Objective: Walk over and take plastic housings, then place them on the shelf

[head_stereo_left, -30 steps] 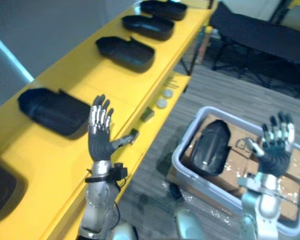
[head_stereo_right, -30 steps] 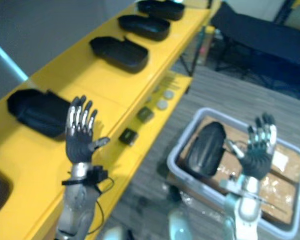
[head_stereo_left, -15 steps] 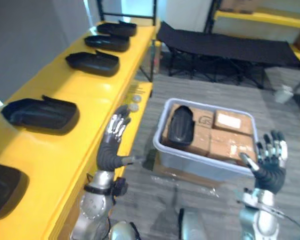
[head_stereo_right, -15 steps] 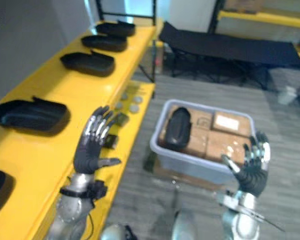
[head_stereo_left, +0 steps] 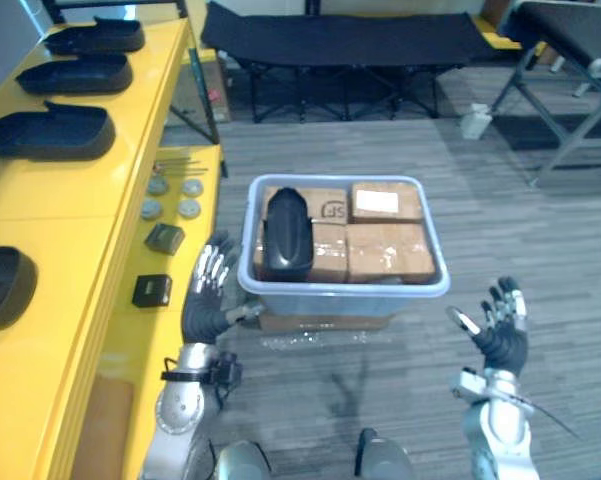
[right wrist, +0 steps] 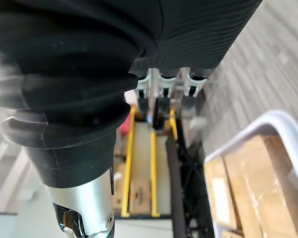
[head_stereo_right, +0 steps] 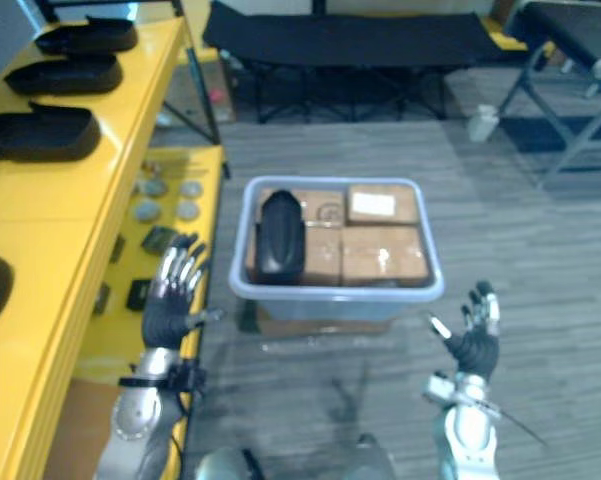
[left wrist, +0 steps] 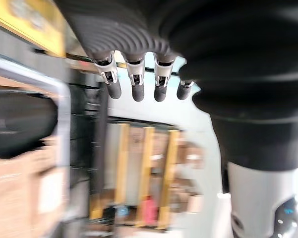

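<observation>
One housing [head_stereo_left: 287, 235] lies in the bin [head_stereo_left: 345, 290] ahead; my left hand [head_stereo_left: 204, 305] and right hand [head_stereo_left: 500, 338] (both spread, empty) should flank it squarely before closing.

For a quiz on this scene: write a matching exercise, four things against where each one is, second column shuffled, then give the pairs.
1. left hand
2. right hand
3. unshelved plastic housing
4. small black box

a. on the yellow shelf, near its front edge
b. over the floor, right of the bin's front
c. lying on cardboard boxes in the grey bin
d. between the shelf and the bin's left front corner

Pairs: 1-d, 2-b, 3-c, 4-a.
</observation>
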Controlling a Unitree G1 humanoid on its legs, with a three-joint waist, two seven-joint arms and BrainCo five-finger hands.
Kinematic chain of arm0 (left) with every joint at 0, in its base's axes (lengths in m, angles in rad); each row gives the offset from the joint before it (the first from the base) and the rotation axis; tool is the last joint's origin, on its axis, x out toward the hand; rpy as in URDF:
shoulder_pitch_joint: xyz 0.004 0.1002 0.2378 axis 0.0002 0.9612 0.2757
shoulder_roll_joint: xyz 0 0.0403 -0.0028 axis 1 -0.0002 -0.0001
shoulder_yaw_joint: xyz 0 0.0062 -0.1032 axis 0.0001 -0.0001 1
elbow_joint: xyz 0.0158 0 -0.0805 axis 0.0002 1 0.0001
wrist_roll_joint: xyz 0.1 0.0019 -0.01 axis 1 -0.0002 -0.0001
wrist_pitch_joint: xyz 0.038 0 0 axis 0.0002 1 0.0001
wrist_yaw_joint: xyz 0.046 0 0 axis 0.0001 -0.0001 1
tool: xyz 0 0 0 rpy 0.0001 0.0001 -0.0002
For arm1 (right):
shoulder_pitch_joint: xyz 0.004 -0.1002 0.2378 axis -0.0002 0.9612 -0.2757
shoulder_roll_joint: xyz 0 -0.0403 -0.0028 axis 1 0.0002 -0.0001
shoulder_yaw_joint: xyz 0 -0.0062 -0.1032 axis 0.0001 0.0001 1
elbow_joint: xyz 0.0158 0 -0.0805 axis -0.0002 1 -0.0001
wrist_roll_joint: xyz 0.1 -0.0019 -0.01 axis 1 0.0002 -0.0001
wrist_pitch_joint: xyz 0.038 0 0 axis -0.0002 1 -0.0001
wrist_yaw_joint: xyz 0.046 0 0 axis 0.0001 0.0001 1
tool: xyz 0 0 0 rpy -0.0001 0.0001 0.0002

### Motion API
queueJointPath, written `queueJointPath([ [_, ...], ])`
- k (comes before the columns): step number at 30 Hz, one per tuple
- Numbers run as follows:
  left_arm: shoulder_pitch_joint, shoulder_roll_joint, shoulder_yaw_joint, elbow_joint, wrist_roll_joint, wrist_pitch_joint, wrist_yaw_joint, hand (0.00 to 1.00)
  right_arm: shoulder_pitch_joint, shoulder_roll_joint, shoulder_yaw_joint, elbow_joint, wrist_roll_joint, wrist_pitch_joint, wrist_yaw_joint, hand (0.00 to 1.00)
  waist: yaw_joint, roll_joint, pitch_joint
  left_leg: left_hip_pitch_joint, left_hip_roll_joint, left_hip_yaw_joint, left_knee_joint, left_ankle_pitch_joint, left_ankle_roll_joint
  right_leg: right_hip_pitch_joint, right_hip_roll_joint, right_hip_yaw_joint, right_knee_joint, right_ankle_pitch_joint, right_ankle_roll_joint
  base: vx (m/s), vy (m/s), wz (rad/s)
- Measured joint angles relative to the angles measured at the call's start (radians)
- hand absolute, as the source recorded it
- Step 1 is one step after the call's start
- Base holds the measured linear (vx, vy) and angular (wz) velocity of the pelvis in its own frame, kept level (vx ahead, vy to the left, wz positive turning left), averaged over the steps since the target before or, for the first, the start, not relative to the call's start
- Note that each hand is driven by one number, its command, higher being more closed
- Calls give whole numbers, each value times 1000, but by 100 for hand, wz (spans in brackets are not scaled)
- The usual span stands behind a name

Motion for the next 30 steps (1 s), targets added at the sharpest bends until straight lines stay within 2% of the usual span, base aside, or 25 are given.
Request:
queueJointPath([
  [1,-7,-2,-12,50,8,12,7,0,-18,0,-3,25,12,0,0,0,1,-4,2,-7,-10,-4,-7,9,1,-3,-2,-2,-10,7,0,-63,-15,8],
  [3,-35,-14,-46,209,79,72,47,0,-99,-3,-18,98,34,-1,-4,0,8,-23,25,-23,-42,-33,-43,40,4,-20,-21,-11,-24,20,0,-94,-1,23],
  [7,-86,-31,-72,384,87,132,61,0,-307,-74,-52,234,58,4,-24,0,34,-26,84,-78,-83,-88,-47,75,19,-41,-53,-48,-5,36,3,-69,21,40],
  [8,-104,-29,-68,436,111,143,61,0,-404,-105,-60,309,72,19,-29,0,40,-23,103,-91,-98,-108,-48,88,26,-45,-68,-63,7,36,3,-89,41,45],
  [9,-113,-29,-61,477,118,149,60,0,-497,-142,-62,384,73,45,-44,0,62,-19,118,-102,-106,-114,-47,96,30,-56,-78,-66,19,36,3,-89,43,39],
  [10,-113,-29,-58,496,115,153,60,0,-546,-161,-62,429,74,58,-44,0,71,-14,130,-104,-114,-122,-47,100,31,-55,-83,-70,24,36,3,-94,40,44],
  [14,-109,-33,-16,640,95,142,44,0,-786,-287,-63,663,80,86,-46,0,110,31,183,-167,-158,-200,-45,131,43,-78,-129,-130,64,35,2,-98,37,56],
  [17,-110,-38,60,700,33,77,33,0,-949,-364,-42,790,81,93,-52,0,130,65,215,-217,-197,-248,-43,156,51,-100,-170,-174,97,29,9,-105,35,53],
  [18,-110,-37,71,716,27,66,26,0,-977,-380,-28,810,76,100,-60,0,135,72,219,-225,-202,-251,-37,156,52,-107,-176,-175,106,25,14,-122,69,32],
  [19,-110,-30,86,810,29,50,7,0,-1051,-431,12,862,52,121,-68,0,155,89,231,-243,-216,-255,-29,158,56,-128,-194,-175,131,20,17,-98,64,21],
  [21,-104,-42,97,901,26,42,0,0,-1087,-471,25,884,42,137,-69,0,166,102,238,-260,-231,-266,-28,163,63,-140,-209,-184,137,17,20,-57,51,25],
  [24,-58,-53,94,972,27,45,-25,0,-1141,-486,50,922,20,180,-63,0,177,104,239,-290,-242,-279,-25,170,65,-159,-222,-203,143,16,21,-10,27,23],
  [27,-50,-81,85,986,25,44,-70,0,-1213,-517,84,977,-20,219,-64,0,195,134,255,-307,-259,-306,-4,176,67,-159,-239,-224,173,5,25,12,9,22],
  [30,-52,-81,74,986,1,44,-100,0,-1293,-536,102,1039,-56,260,-92,0,207,144,260,-329,-272,-313,4,178,69,-186,-257,-225,203,-11,23,-35,3,17],
])
